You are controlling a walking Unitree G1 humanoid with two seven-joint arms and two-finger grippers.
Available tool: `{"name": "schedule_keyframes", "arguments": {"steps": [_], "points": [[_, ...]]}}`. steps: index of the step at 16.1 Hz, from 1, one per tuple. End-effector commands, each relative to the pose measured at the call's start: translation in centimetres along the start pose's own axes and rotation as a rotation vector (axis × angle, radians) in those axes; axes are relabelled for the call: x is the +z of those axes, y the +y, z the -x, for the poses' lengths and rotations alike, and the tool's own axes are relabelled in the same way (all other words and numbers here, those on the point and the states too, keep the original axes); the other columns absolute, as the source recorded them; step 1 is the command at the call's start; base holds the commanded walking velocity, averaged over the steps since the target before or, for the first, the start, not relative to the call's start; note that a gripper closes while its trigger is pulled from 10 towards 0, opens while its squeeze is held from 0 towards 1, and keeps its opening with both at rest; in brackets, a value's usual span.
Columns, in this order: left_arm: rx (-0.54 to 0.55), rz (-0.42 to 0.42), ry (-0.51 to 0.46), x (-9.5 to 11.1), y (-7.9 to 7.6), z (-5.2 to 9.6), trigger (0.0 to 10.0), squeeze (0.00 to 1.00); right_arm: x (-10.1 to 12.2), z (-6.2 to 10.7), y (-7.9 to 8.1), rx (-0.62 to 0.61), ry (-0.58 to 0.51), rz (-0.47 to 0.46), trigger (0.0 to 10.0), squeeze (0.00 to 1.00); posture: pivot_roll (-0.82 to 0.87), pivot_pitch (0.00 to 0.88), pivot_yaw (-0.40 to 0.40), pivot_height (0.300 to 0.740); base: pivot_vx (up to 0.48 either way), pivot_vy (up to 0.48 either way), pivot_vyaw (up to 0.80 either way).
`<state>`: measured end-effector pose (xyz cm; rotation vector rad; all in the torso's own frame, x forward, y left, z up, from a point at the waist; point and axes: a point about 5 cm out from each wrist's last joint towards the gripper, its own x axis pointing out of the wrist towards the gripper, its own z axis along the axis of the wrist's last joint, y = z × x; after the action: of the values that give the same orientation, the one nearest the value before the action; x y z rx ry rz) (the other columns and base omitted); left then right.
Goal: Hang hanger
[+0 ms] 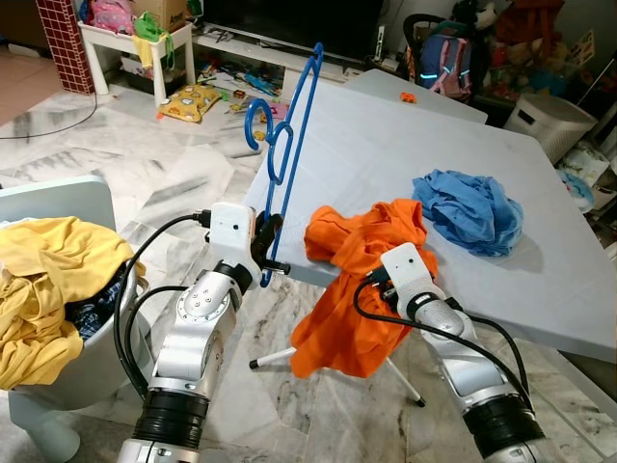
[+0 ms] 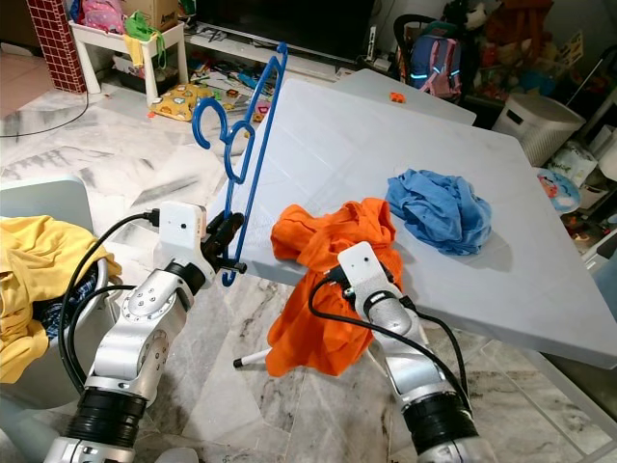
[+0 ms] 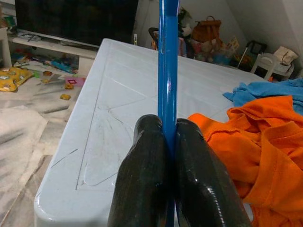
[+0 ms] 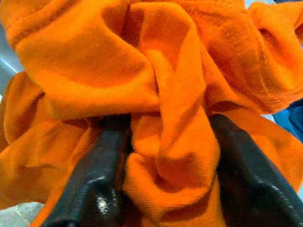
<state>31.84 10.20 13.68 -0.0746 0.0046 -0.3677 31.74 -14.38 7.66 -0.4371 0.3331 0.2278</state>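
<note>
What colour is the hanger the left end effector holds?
Blue hanger, clearest in the left eye view.

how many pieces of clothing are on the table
2: an orange garment draped over the table's near edge, gripped by the right gripper, and a crumpled blue garment beyond it.

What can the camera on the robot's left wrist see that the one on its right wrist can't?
Left wrist view: two black fingers shut on the blue hanger, with the grey table beyond. Right wrist view: black fingers around a bunched fold of the orange shirt, very close up. Both share the orange shirt and a bit of the blue cloth.
</note>
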Motion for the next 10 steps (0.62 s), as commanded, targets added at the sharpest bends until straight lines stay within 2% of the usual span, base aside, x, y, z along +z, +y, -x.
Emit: {"name": "schedule_keyframes", "arguments": {"steps": [1,2,4,6,7,10], "points": [[-0.027,-0.003,-0.012,0.4,-0.7,-0.5,10.0,0.00,-1.2,0.1,-1.6,-0.055,0.050,-0.016,0.0,0.00,0.22,0.000,-0.170,0.740,0.000,0.000,0.00],[-0.027,-0.002,-0.012,0.4,-0.7,-0.5,10.0,0.00,-1.2,0.1,-1.6,-0.056,0.051,-0.018,0.0,0.00,0.22,0.000,-0.170,0.740,0.000,0.000,0.00],[-0.040,0.001,-0.011,0.2,-0.8,-0.5,10.0,0.00,-1.7,0.0,-2.0,-0.079,0.061,-0.139,0.0,0.00,0.21,0.000,-0.164,0.740,0.000,0.000,0.00],[-0.046,0.002,-0.013,0.3,-0.8,-0.5,10.0,0.00,-1.7,-0.1,-2.1,-0.085,0.056,-0.161,0.0,0.00,0.21,0.000,-0.164,0.740,0.000,0.000,0.00],[-0.059,0.007,-0.033,0.6,-0.9,-0.6,10.0,0.00,-0.9,-0.1,-2.6,-0.122,0.007,-0.222,0.0,0.00,0.21,0.000,-0.162,0.740,0.262,0.000,0.00],[-0.069,0.013,-0.053,1.2,-0.8,-0.8,10.0,0.00,0.7,-0.1,-4.1,-0.191,-0.084,-0.281,0.0,0.00,0.21,0.000,-0.159,0.740,0.323,0.000,0.00]]}}
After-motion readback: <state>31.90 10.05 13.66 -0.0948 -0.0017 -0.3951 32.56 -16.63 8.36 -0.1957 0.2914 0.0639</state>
